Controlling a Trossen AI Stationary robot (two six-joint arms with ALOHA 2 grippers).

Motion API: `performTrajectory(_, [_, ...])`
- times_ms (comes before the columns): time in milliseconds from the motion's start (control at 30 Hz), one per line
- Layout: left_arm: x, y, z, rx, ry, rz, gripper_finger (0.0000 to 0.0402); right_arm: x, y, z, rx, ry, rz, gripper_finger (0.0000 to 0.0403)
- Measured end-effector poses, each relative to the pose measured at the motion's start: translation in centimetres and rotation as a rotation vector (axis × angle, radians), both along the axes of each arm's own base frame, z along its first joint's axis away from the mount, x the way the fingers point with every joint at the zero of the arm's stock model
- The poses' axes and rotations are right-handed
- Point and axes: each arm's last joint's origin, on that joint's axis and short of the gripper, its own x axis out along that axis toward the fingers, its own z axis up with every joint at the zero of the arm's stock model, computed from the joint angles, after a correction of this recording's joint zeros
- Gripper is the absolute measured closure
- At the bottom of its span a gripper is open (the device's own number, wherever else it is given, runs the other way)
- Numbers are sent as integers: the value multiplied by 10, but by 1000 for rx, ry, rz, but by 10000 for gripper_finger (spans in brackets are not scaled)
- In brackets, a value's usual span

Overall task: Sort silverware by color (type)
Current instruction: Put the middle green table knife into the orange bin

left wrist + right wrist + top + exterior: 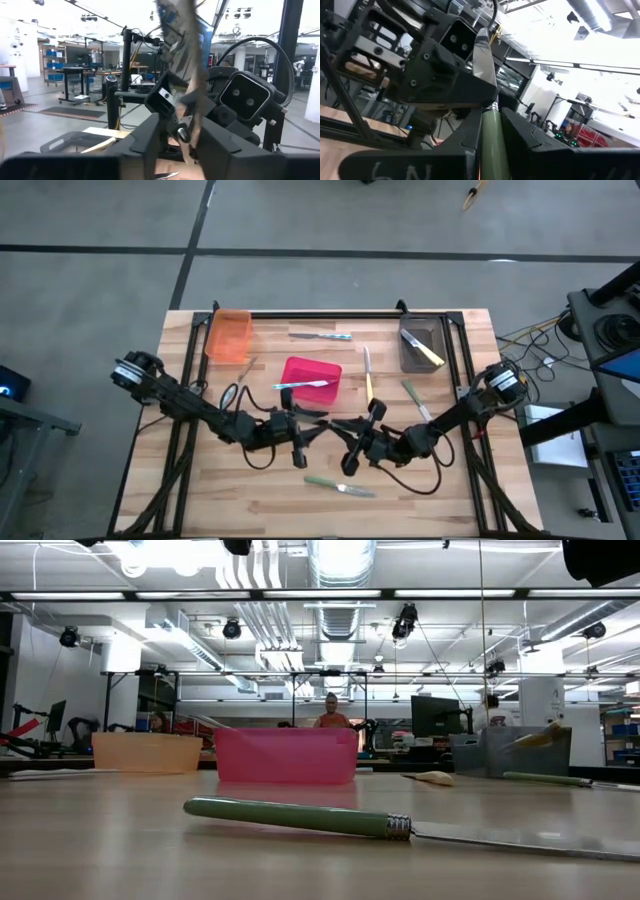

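Green-handled knife (492, 142) pinched in the right claw (490, 125) should leave only once the half-spread left claw (300, 428) clamps its blade.

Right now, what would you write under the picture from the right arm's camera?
Right claw shut on a green-handled knife, its blade tip reaching the left claw.

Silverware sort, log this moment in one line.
right hand: grips green utensil | left hand: facing it mid-table | pink bin: blue utensil
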Motion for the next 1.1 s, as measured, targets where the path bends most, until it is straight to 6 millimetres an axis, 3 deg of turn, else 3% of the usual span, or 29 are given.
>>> performTrajectory(167, [-1,1,1,-13,-3,9,392,1,-3,-1,3,13,-29,361])
performTrajectory(500, [-2,2,2,-24,-4,53,402,3,-5,-4,98,29,-53,288])
performTrajectory(733, [-1,2,0,-3,30,71,401,5,-5,-10,150,67,-70,276])
performTrajectory(967, [-12,5,-3,30,242,67,401,2,-1,-20,249,149,-191,274])
performTrajectory(1100, [-28,10,-11,0,460,0,401,1,2,-25,313,217,-123,277])
